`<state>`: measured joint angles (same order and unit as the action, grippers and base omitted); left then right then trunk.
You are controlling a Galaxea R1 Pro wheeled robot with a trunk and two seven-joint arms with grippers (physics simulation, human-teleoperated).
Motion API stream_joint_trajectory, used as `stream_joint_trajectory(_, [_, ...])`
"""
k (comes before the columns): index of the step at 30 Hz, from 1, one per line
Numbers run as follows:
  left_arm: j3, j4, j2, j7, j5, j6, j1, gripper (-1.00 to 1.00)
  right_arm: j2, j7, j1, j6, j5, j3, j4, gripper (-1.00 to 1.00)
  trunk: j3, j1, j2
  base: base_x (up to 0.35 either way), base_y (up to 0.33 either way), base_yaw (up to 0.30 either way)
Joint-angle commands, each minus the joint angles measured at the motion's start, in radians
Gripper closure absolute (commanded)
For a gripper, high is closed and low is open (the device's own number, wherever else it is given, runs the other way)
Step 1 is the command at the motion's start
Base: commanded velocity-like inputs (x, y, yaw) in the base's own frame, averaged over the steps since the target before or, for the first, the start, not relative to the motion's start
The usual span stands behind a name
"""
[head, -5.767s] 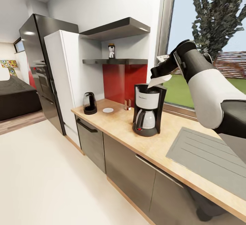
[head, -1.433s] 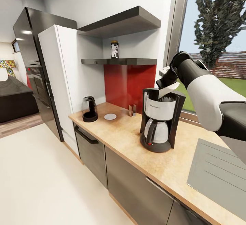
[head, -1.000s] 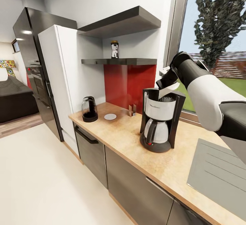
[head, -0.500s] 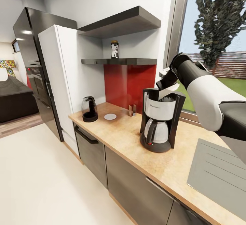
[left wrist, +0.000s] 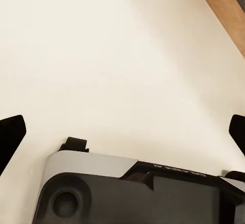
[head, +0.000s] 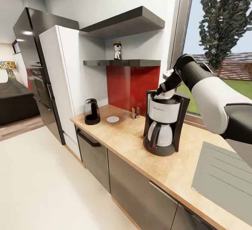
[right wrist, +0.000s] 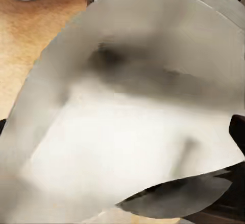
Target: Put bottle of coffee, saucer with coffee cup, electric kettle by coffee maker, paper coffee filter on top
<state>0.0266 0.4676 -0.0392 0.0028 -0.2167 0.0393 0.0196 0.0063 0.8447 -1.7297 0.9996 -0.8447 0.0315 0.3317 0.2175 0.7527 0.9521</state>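
The right gripper (head: 161, 91) has opened its fingers since half a second ago, and the paper coffee filter (head: 164, 96) has come down onto the top of the coffee maker (head: 163, 123). The filter is seen very close in the right wrist view (right wrist: 127, 116). The coffee maker is stood on the kitchen countertop (head: 136, 142). Farther along the countertop, the saucer (head: 113, 119) is laid near the electric kettle (head: 91, 112), well apart from the coffee maker. The bottle of coffee (head: 117, 50) is kept on the kitchen shelf (head: 122, 62). The left gripper's fingers (left wrist: 9, 137) are spread wide over pale floor.
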Motion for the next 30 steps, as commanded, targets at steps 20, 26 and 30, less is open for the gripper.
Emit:
stream_joint_trajectory(20, [0.003,0.002,-0.001,0.0,-0.004,0.001,0.0,-1.0,0.001,0.009,-0.001,0.002,-0.008,0.003,0.003,-1.0,0.001,0.0,0.001,0.0,0.0,0.0])
stream_joint_trajectory(26, [0.003,0.002,-0.001,0.0,-0.004,0.001,0.0,-1.0,0.001,0.009,-0.001,0.002,-0.008,0.003,0.003,-1.0,0.001,0.0,0.001,0.0,0.0,0.0])
stream_joint_trajectory(30, [0.003,0.002,-0.001,0.0,-0.004,0.001,0.0,-1.0,0.001,0.009,-0.001,0.002,-0.008,0.003,0.003,-1.0,0.001,0.0,0.001,0.0,0.0,0.0])
